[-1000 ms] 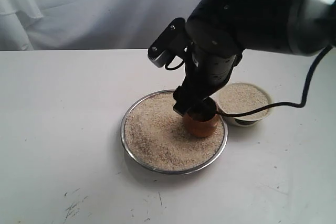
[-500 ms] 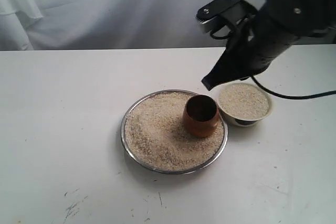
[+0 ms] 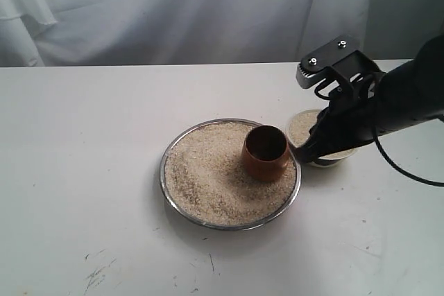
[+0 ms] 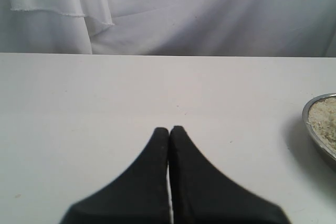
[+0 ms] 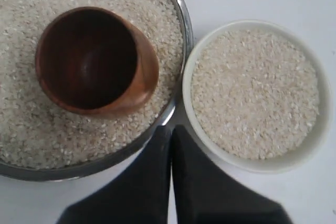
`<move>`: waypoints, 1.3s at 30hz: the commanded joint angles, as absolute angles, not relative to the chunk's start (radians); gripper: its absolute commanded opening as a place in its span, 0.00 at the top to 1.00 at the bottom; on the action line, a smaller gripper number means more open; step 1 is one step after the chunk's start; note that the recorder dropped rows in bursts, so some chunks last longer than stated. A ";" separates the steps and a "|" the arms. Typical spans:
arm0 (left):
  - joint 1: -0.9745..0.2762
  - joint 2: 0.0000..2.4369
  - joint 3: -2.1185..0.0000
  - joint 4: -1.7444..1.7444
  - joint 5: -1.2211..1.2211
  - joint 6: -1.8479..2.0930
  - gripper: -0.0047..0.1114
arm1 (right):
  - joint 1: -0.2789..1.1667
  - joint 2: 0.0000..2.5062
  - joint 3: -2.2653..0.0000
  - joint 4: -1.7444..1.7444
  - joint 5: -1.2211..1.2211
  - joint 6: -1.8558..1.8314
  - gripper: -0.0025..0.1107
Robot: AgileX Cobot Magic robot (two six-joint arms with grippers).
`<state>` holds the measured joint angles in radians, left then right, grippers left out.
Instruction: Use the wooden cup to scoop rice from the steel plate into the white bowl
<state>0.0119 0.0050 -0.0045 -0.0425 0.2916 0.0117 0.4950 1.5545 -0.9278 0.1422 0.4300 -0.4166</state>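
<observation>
So the wooden cup [image 3: 266, 152] sits empty and unheld on the rice [image 3: 208, 178] at the steel plate's [image 3: 208, 221] 2 o'clock. The white bowl [image 5: 187, 77], full of rice, is just beside it at 3. The right claw [image 5: 171, 128] is pinched together, empty, over the gap between them. The left claw [image 4: 169, 129] is pinched too.

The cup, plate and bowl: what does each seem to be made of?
Wooden cup: reddish-brown wood, judging by the visible grain; smooth, slightly glossy outside, dark inside.
Steel plate: shiny silver metal, likely steel; its thin rim reflects light.
White bowl: probably glazed ceramic, with a smooth off-white rim; plastic can't be excluded.
</observation>
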 commanded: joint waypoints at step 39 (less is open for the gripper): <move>0.010 0.000 0.000 -0.043 0.285 0.009 0.96 | 0.535 1.678 -0.937 0.348 0.269 -0.542 0.98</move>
<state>0.0119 0.0050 -0.0045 -0.0425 0.2916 0.0117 0.5326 1.6774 -0.9278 0.3403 0.2807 -0.5309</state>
